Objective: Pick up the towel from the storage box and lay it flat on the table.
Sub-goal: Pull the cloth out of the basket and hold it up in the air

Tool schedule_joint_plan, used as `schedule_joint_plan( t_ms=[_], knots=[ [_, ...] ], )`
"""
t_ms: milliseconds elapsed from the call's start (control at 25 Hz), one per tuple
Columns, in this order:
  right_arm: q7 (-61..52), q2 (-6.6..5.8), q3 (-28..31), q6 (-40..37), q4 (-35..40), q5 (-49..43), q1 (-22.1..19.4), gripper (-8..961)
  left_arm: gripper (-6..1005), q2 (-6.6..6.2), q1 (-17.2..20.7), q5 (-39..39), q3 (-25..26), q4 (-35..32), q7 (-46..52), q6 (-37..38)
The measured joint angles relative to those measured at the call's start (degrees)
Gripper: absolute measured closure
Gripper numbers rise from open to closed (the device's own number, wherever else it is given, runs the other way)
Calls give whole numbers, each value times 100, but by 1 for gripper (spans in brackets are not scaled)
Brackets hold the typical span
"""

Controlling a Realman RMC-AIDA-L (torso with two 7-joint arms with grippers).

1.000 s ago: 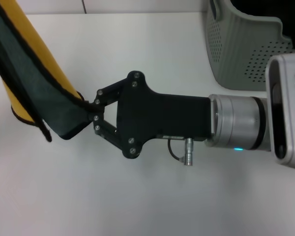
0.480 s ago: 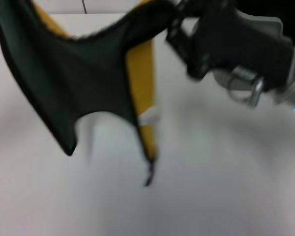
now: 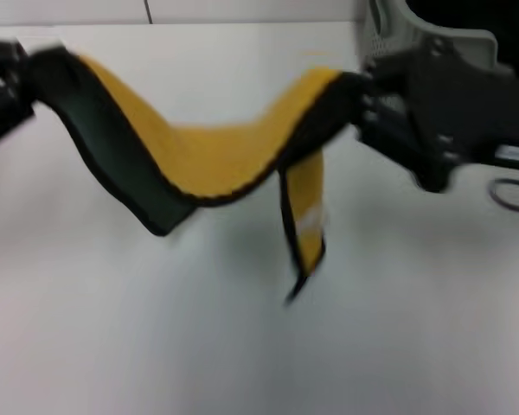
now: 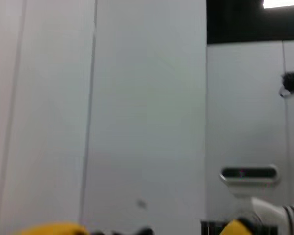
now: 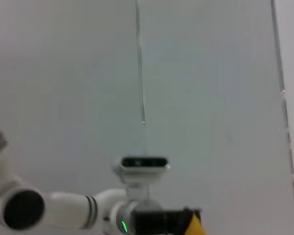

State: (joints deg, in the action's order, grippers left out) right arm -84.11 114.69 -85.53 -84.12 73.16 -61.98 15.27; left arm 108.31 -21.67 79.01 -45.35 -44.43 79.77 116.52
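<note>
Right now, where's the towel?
Head view: the towel hangs in the air above the table, stretched between the left gripper at the left edge and the right gripper beside the storage box.

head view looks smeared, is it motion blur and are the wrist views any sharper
Head view: motion blur smears the towel, the right claw and the left claw; the table gives no detail to judge. Both wrist views look soft, showing mostly plain wall.
</note>
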Motion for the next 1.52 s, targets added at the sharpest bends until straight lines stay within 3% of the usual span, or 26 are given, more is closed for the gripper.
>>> schedule_joint_plan(
  t_ms=[160, 440, 600, 880, 1120, 1280, 1400, 1520],
  knots=[
    [-316, 43, 634, -432, 102, -45, -106, 919, 982, 15, -14, -52, -191, -73, 181, -10],
    [-311, 58, 1749, -265, -448, -699, 626, 913, 982, 49, -332, 6, -131, 205, 166, -951],
    [-327, 55, 1885, -403, -611, -855, 785, 910, 982, 36, -496, 10, -147, 243, 319, -1101],
    [-1230, 8, 2116, -1840, -369, -1050, 513, 904, 981, -183, -498, 252, -196, 143, 1113, -282],
    [-2433, 48, 3214, -3043, 480, -737, 210, 900, 981, -293, -262, 246, -675, -417, 1715, 23],
    [-2229, 67, 2826, -2812, -244, -1461, 327, 896, 981, -252, -190, 755, -731, -496, 1917, -38],
    [-1499, 117, 2044, -2138, -1627, -2053, 712, 894, 981, -45, -287, 1667, -429, -201, 1859, -439],
    [-982, 122, 1601, -1219, -2441, -2179, 1068, 892, 980, 146, -383, 2495, -212, -35, 1810, -1147]
  ],
)
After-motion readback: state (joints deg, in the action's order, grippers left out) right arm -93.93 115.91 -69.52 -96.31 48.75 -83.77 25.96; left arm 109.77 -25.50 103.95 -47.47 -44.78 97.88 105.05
